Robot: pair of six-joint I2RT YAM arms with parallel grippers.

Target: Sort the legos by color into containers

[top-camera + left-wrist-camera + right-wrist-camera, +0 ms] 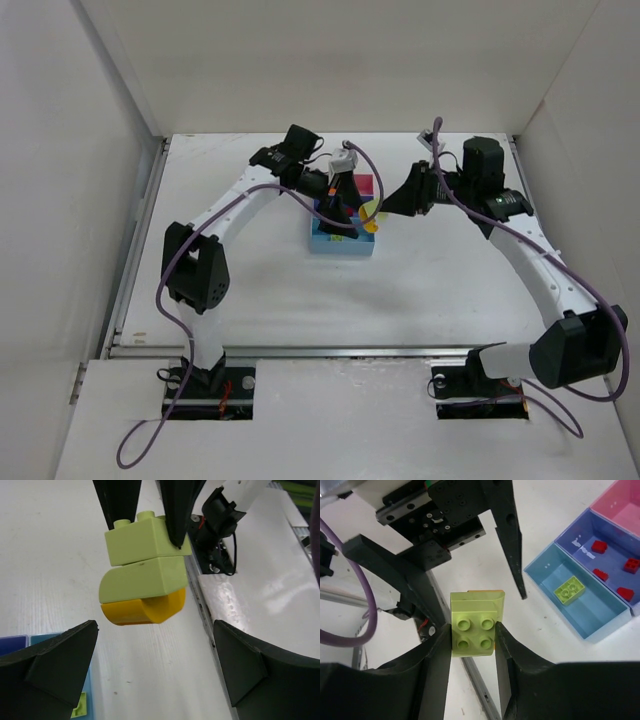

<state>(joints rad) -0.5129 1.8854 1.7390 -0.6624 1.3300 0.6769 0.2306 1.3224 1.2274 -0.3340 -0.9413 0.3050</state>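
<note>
My right gripper (pixel 472 635) is shut on a stack of legos (pixel 474 611): two lime-green bricks with a yellow-orange curved piece under them (pixel 145 607). It holds the stack in the air just right of the containers (pixel 343 243). My left gripper (pixel 155 672) stands wide open right below and beside that stack, touching nothing. The light blue bin (pixel 595 614) holds one lime-green brick (pixel 570 589). The dark blue bin (pixel 577 539) holds several red bricks (pixel 599 546). Only a corner of the pink bin (pixel 626 511) shows.
The left arm (pixel 245 205) reaches over the tray from the left and the right arm (pixel 520 235) comes in from the right, their wrists close together. A metal rail (pixel 300 350) runs along the table's near edge. White walls enclose the table.
</note>
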